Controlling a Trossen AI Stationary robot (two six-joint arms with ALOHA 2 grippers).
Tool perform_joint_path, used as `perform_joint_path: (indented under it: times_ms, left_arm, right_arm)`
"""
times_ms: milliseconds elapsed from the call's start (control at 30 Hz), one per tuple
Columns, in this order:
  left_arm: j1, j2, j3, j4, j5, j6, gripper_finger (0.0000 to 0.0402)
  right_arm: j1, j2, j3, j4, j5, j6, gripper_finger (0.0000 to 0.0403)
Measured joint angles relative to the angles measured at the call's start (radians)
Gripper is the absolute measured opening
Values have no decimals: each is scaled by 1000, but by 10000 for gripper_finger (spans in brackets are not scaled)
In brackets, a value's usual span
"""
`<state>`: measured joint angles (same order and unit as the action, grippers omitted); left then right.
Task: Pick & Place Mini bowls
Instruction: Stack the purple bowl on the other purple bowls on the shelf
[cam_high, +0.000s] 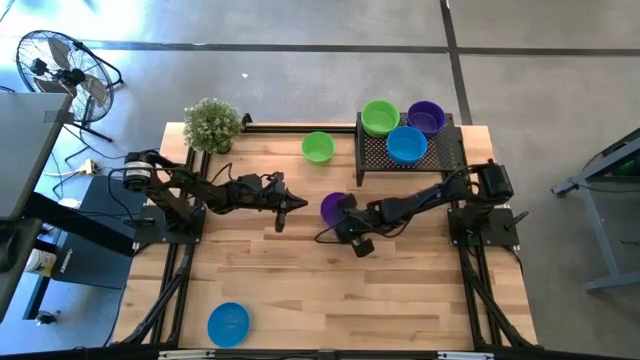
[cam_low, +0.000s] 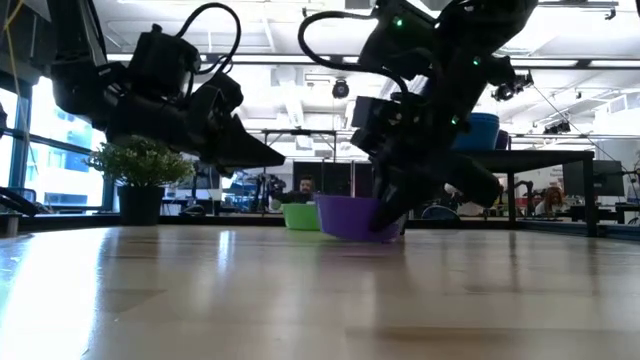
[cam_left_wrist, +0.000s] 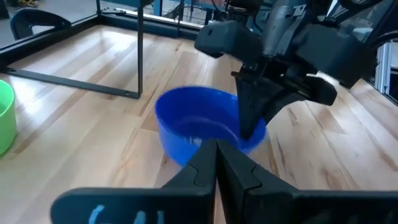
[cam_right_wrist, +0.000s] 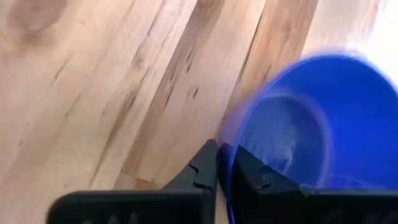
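Observation:
A purple mini bowl (cam_high: 331, 206) stands on the table's middle, its base on the wood (cam_low: 350, 232). My right gripper (cam_high: 347, 214) reaches down onto its right side and is shut on its rim. My left gripper (cam_high: 284, 206) hovers just left of that bowl, shut with nothing between its fingers (cam_left_wrist: 216, 157). A green mini bowl (cam_high: 317, 147) sits on the table farther back. Three more, green (cam_high: 379, 117), purple (cam_high: 426, 116) and blue (cam_high: 406, 144), rest on the black rack (cam_high: 440, 155). One blue bowl (cam_high: 228, 323) lies near the front left edge. My right gripper pinches the purple bowl's rim (cam_right_wrist: 226, 152) on the side toward the table's right, one finger inside the bowl and one outside. The fingers (cam_left_wrist: 249, 118) come slanting down from above and from the right. The bowl stays on the table.
A small leafy potted plant (cam_high: 212, 124) stands at the far left corner. The black mesh rack takes the far right corner. Bare wood spreads across the near half of the table (cam_high: 340, 300).

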<state>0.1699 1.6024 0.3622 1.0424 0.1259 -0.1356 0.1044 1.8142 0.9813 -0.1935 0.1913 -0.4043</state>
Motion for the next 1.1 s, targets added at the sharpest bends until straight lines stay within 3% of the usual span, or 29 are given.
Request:
perform_joint_path:
  times_ms: [167, 300, 533, 667, 800, 900, 1000, 1100]
  left_arm:
    - [0, 0, 0, -7, -1, 0, 3]
    - [0, 0, 0, -6, -1, 0, 3]
    - [0, 0, 0, -5, -2, 0, 3]
    - [0, 0, 0, 5, -2, 0, 3]
    - [0, 0, 0, 5, -4, 0, 3]
    - [0, 0, 0, 8, -4, 0, 3]
    - [0, 0, 0, 10, -4, 0, 3]
    - [0, 0, 1, 10, -4, 0, 3]
  right_arm:
    - [12, -24, 0, -19, -31, 27, 15]
    - [27, -113, -1, -72, -88, 75, 4]
    - [47, -413, -1, -219, -86, 187, 3]
    - [10, -604, 24, -349, 15, 238, 5]
    - [-87, -708, 159, -583, 150, 287, 4]
    - [-212, -720, 281, -747, 193, 282, 2]
    - [-389, -709, 364, -858, 164, 234, 3]
    - [-576, -695, 379, -885, 64, 155, 3]
